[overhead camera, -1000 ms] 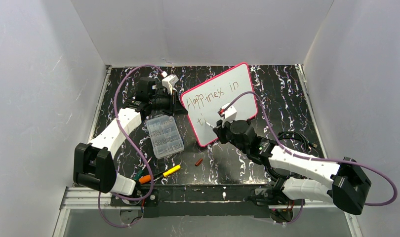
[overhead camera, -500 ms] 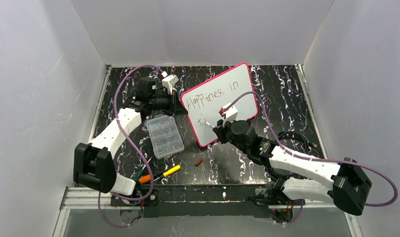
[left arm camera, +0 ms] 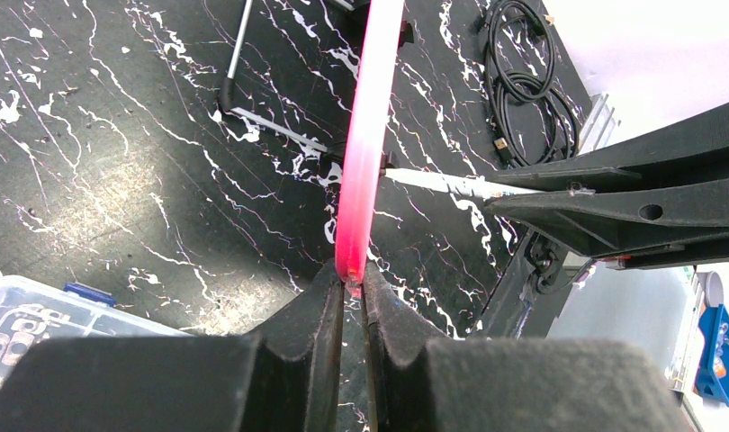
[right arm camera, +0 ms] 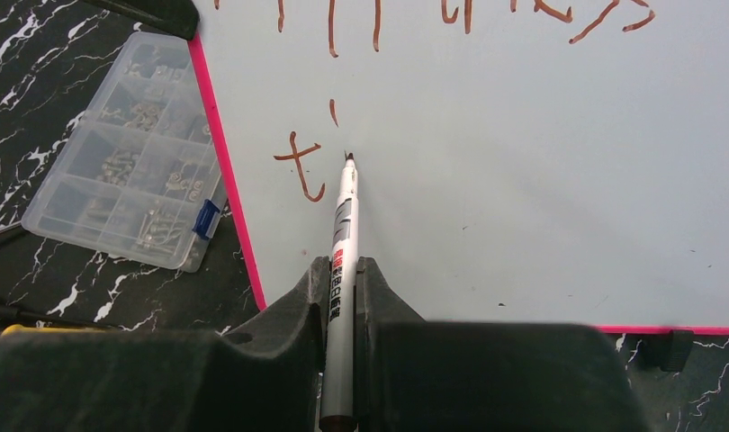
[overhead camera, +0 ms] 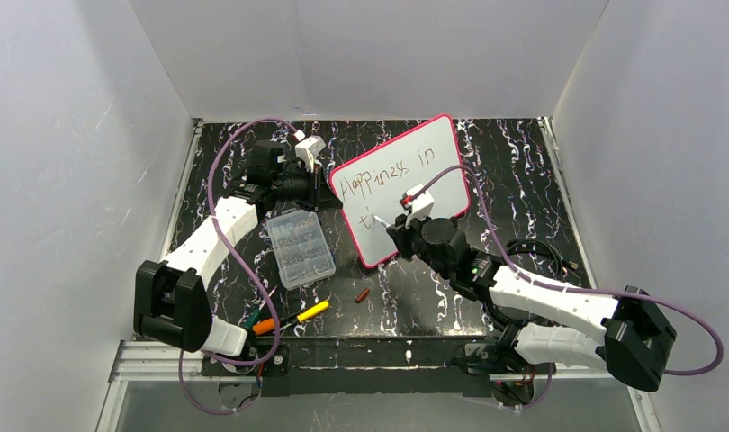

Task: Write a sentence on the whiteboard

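Note:
The whiteboard (overhead camera: 433,184) with a pink-red rim lies tilted at the table's middle back. On it the sentence (overhead camera: 383,174) reads "Happiness in", with a "t" (right arm camera: 300,164) and a short stroke (right arm camera: 333,112) starting a second row. My left gripper (left arm camera: 353,279) is shut on the whiteboard's pink rim (left arm camera: 365,144) at the left edge. My right gripper (right arm camera: 343,265) is shut on a silver marker (right arm camera: 344,220), whose tip meets the board just right of the "t". In the top view the right gripper (overhead camera: 392,229) hovers over the board's near-left part.
A clear organizer box (overhead camera: 300,248) of small parts lies left of the board's near corner. A red cap (overhead camera: 362,295), a yellow-handled screwdriver (overhead camera: 311,311) and an orange-handled screwdriver (overhead camera: 264,326) lie near the front edge. A coiled black cable (overhead camera: 532,252) sits at the right.
My right gripper and the marker have edged slightly farther up the board. The left arm and the whiteboard have not moved.

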